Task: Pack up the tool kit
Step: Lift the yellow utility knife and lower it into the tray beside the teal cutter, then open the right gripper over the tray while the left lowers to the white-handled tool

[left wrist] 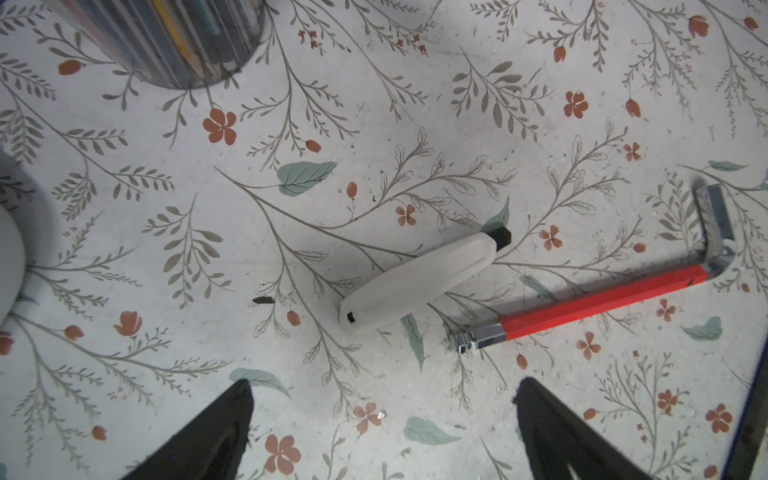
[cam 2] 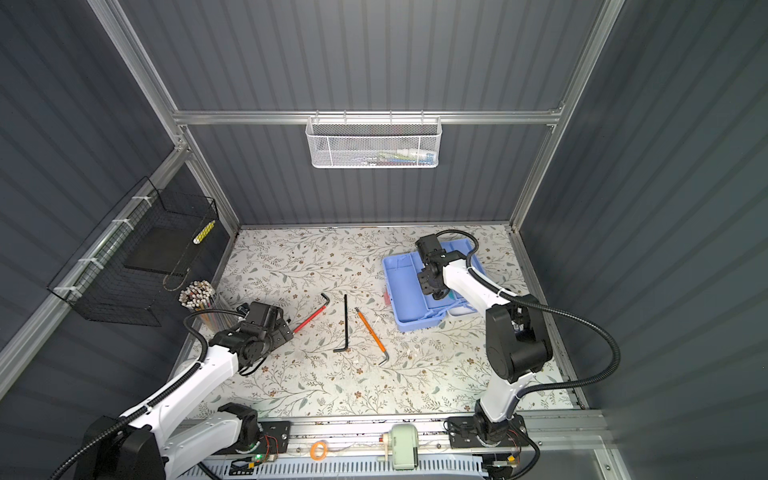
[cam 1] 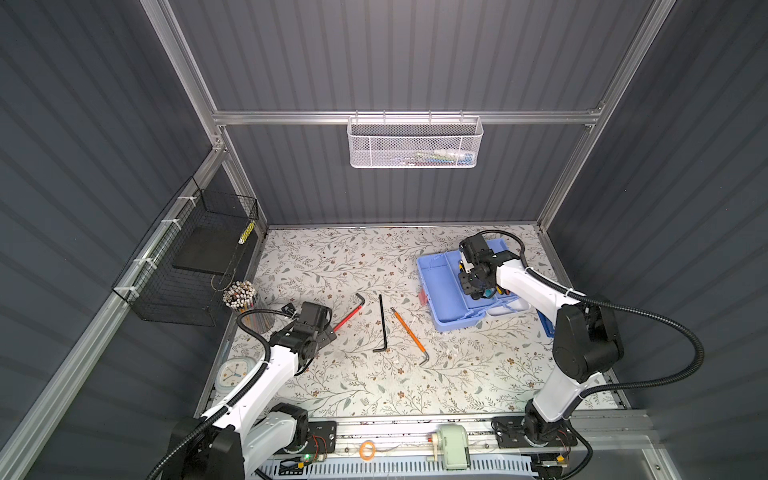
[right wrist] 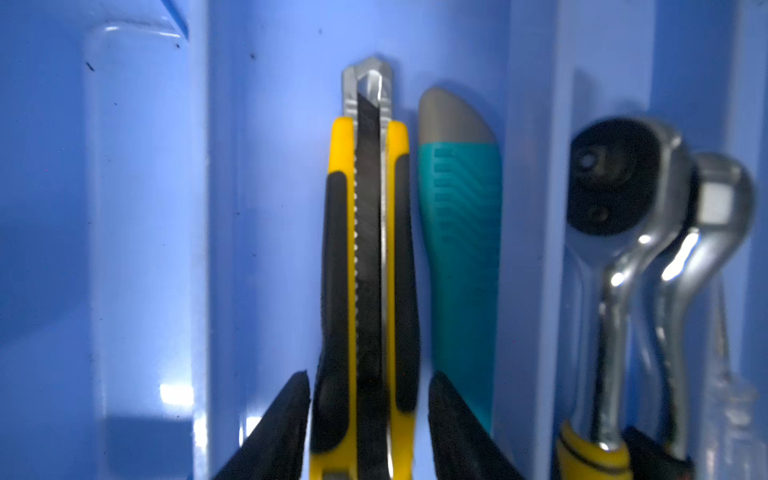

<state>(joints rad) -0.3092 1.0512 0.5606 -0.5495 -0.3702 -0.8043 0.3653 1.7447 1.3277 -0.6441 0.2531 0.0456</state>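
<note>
Floral table (cam 1: 374, 386), hex keys (cam 1: 382, 320), tool kit (cam 1: 440, 291)

Dark grey ribbed walls (cam 1: 395, 54) close the cell at 9, 12 and 3 o'clock, framed by aluminium posts (cam 1: 187, 58). A rail (cam 1: 291, 117) crosses the 12 o'clock wall, and a white mesh basket (cam 1: 415, 145) hangs from it. A black wire basket (cam 1: 187, 266) is strapped along the 9 o'clock wall. The counter (cam 1: 374, 386) has a pale cover printed with leaves and small flowers. At its 9 o'clock edge stands a pencil cup (cam 1: 243, 296), with a clock (cam 1: 230, 374) nearer 7 o'clock. In both top views the light is brightest toward 6 o'clock.
</note>
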